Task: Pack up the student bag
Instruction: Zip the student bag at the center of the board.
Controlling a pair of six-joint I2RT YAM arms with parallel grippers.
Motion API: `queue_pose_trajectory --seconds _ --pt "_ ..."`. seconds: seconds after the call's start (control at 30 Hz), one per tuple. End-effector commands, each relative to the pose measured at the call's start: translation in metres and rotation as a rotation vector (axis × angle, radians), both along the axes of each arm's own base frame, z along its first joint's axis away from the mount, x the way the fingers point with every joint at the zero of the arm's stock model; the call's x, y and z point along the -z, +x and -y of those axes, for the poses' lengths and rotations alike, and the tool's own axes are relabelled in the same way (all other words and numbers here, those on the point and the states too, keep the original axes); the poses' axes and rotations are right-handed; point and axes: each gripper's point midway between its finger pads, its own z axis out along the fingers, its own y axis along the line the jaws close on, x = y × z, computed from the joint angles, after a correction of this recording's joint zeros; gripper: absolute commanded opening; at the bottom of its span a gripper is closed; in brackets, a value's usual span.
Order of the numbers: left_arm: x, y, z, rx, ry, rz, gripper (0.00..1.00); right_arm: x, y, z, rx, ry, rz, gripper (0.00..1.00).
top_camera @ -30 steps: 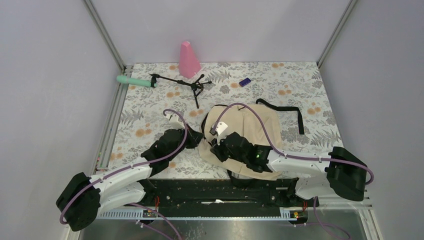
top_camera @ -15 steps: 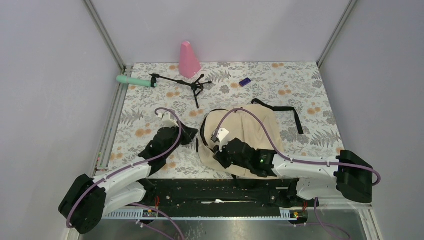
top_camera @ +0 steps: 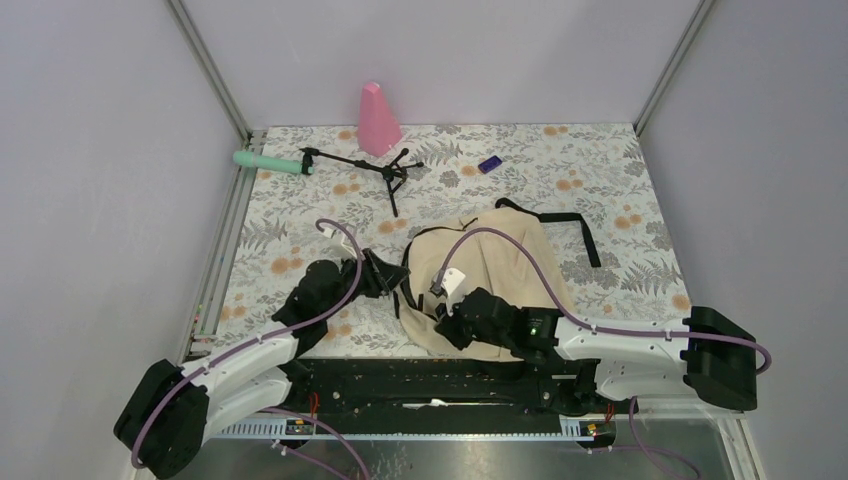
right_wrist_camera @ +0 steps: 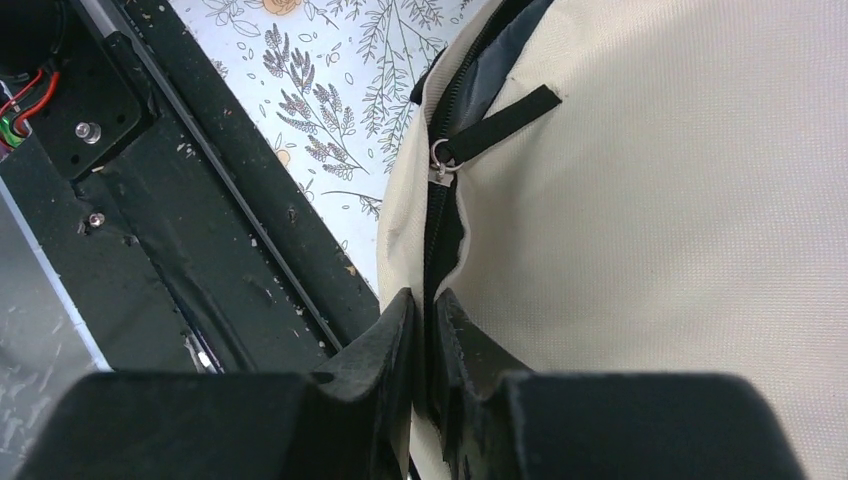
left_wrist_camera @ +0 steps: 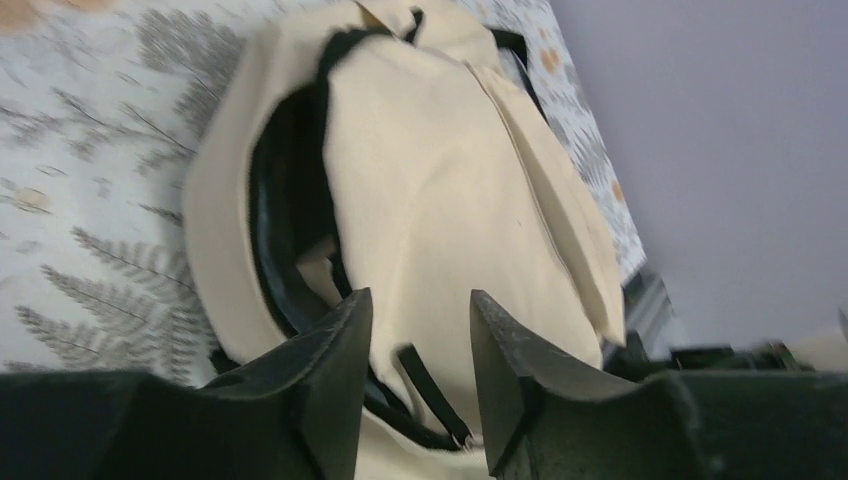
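Note:
The student bag (top_camera: 500, 265) is a cream fabric backpack with black zipper trim, lying in the middle of the flowered mat. Its mouth gapes on the left, showing dark lining (left_wrist_camera: 285, 230). My left gripper (top_camera: 388, 276) is at that left edge, open. A black zipper pull strap (left_wrist_camera: 432, 392) lies on the bag beyond the jaws of my left gripper (left_wrist_camera: 420, 325). My right gripper (top_camera: 447, 325) is at the bag's near edge. In the right wrist view my right gripper (right_wrist_camera: 425, 312) is shut on the bag's zipper rim, below that same pull tab (right_wrist_camera: 500, 118).
A pink cone (top_camera: 378, 120) stands at the back. A black tripod (top_camera: 378, 168) with a teal handle (top_camera: 270, 161) lies at the back left. A small blue object (top_camera: 489, 164) lies behind the bag, whose black strap (top_camera: 572, 222) trails right. The black base rail (right_wrist_camera: 190, 220) runs close under my right gripper.
My left gripper has opened beside the bag's mouth. My right gripper has drawn the bag's near edge toward the bases, and the bag has shifted and puffed up.

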Motion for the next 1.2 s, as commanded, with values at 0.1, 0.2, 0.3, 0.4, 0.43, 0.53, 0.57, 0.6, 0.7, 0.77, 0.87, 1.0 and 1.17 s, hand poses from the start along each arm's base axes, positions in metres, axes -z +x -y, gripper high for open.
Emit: queue_pose_trajectory --seconds 0.1,0.2,0.3,0.4,0.43,0.53,0.57,0.6,0.7,0.77,0.87,1.0,1.17 --pt "0.021 -0.044 0.013 0.212 0.004 -0.072 0.54 0.035 -0.018 0.021 -0.008 -0.098 -0.088 0.03" --pt "0.032 -0.045 0.005 0.172 0.016 -0.093 0.63 0.053 -0.024 0.047 0.025 -0.176 -0.118 0.04" --pt "0.027 -0.039 0.001 0.124 0.004 -0.082 0.74 0.055 -0.024 0.066 0.101 -0.179 -0.130 0.05" --pt "0.013 -0.032 0.003 0.095 -0.041 -0.072 0.79 0.048 -0.021 0.071 0.176 -0.124 -0.138 0.11" --pt "0.009 -0.028 0.004 0.084 -0.052 -0.075 0.79 0.045 -0.016 0.076 0.223 -0.123 -0.135 0.12" --pt "0.002 -0.017 0.009 0.070 -0.049 -0.077 0.81 0.036 -0.006 0.096 0.359 -0.159 -0.123 0.33" --pt "0.003 -0.010 0.009 0.049 -0.033 -0.091 0.86 0.031 -0.002 0.102 0.409 -0.162 -0.114 0.44" --pt "0.005 -0.003 0.008 0.029 -0.010 -0.104 0.89 0.024 0.002 0.107 0.450 -0.160 -0.104 0.57" --pt "0.013 0.021 0.009 0.006 0.051 -0.147 0.93 0.003 0.012 0.117 0.522 -0.156 -0.074 0.82" --pt "0.008 0.033 0.016 0.036 0.023 -0.132 0.95 -0.012 0.019 0.125 0.584 -0.166 -0.082 0.87" --pt "0.007 0.049 0.030 0.077 0.001 -0.139 0.99 -0.019 0.025 0.136 0.633 -0.171 -0.154 0.88" --pt "0.001 0.056 0.052 0.160 -0.071 -0.128 0.99 -0.021 0.029 0.147 0.673 -0.162 -0.200 0.92" --pt "0.005 0.052 0.062 0.206 -0.131 -0.145 0.99 -0.020 0.032 0.179 0.808 -0.191 -0.173 0.92"
